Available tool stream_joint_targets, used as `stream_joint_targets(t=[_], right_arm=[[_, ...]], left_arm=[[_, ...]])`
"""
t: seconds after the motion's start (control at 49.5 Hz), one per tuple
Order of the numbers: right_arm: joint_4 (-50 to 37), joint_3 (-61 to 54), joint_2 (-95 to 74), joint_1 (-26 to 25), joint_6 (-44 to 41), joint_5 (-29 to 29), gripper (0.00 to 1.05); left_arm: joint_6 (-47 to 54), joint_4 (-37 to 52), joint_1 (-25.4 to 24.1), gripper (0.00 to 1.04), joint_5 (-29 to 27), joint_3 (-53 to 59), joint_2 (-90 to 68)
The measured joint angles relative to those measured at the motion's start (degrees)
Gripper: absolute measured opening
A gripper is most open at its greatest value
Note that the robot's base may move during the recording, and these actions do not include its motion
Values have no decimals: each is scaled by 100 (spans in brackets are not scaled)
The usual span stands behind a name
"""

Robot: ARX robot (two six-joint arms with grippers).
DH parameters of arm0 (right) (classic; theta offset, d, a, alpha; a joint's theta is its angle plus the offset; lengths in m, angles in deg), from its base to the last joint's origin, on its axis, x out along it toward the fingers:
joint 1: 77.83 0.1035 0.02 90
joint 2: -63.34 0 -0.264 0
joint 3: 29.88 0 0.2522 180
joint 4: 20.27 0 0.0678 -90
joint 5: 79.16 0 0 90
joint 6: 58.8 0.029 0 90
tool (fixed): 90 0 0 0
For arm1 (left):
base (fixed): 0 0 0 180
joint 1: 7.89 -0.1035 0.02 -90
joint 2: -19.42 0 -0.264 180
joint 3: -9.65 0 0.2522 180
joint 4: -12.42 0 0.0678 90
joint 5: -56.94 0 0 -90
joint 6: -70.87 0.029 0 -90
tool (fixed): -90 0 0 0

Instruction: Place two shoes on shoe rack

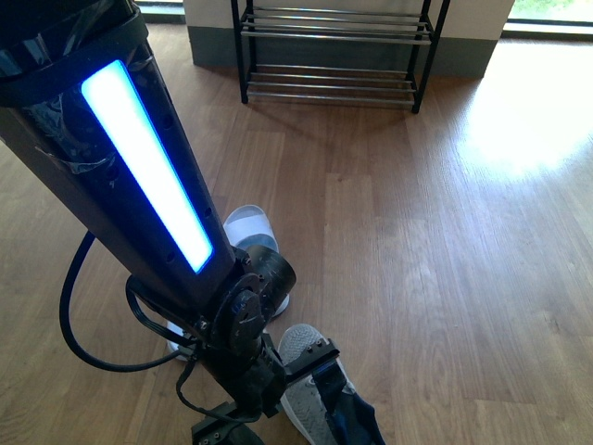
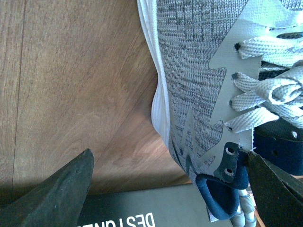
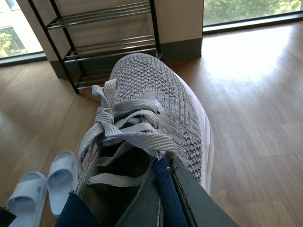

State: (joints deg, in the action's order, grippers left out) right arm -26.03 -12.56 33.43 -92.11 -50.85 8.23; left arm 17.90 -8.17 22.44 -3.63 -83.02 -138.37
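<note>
Down on the wooden floor, close to the robot, the left arm is reaching to a grey shoe. The left jaws are standing wide open. 1 dark finger is out on the floor side and the other is at the shoe's blue collar. They are not squeezing anything yet. A dark box with white letters is lying just beside this shoe.

The right jaws are pinching shut on the blue collar of the second shoe. Its toe is pointing toward the shoe rack, and it looks like it is hanging above the floor. The shoe rack is standing well apart from both shoes, against the far wall. Its shiny rods are holding nothing that I can see. 2 pale slippers are lying on the floor near the arms.

Some things could be going wrong soon. The right jaws are only biting a soft edge, so the second shoe could tip or slip out while it is being carried. The left jaws could close on the loose laces and not on the shoe's side, and then the grey shoe could drop. The rods have gaps, so a shoe put down crooked could poke through or roll off. An arm could also bump a slipper or the box.
</note>
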Motion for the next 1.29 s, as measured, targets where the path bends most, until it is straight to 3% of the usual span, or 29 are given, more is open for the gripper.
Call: stream_joint_targets(t=[0.303,0.485,1.152,1.294], right_arm=[[0,0,0,0,2,0,1],[0,0,0,0,2,0,1],[0,0,0,0,2,0,1],[0,2,0,0,2,0,1]], left_arm=[[330,-184,63,95,208,-417,-278],[562,-352,90,95,55,-518,-323],[673,-315,118,3,26,-525,-323],[669,-271,120,2,-11,-520,-321]])
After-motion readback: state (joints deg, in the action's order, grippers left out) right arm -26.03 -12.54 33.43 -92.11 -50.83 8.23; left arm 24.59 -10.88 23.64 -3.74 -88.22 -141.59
